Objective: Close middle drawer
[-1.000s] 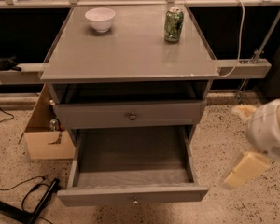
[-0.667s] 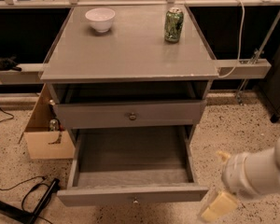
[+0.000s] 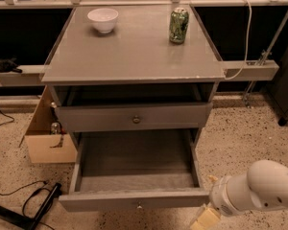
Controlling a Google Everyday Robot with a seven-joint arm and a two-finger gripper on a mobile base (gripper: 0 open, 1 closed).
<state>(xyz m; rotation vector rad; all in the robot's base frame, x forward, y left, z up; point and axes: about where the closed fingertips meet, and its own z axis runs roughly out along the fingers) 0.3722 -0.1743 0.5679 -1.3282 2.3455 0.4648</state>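
The middle drawer (image 3: 110,201) stands pulled far out from under the near edge of the bench (image 3: 134,56). Its bare grey floor is open to view, and its low front carries a small round knob (image 3: 139,206) at the centre. Above it the top drawer (image 3: 96,118), with a taller front and a bigger knob (image 3: 136,120), sits slightly out, leaving a dark gap under the bench top.

The gripper (image 3: 205,219) hangs low off the near right corner of the bench, just beside the right end of the middle drawer's front. It seems to be apart from the wood, though the bottom of the view cuts it off. It is wide open. Behind it the white arm (image 3: 261,190) runs off to the right.

On the bench top, a white bowl (image 3: 102,19) sits near the far left corner and a green can (image 3: 178,25) stands upright near the far right corner. A cardboard box (image 3: 43,140) rests on the speckled floor (image 3: 240,138) beside the left edge.
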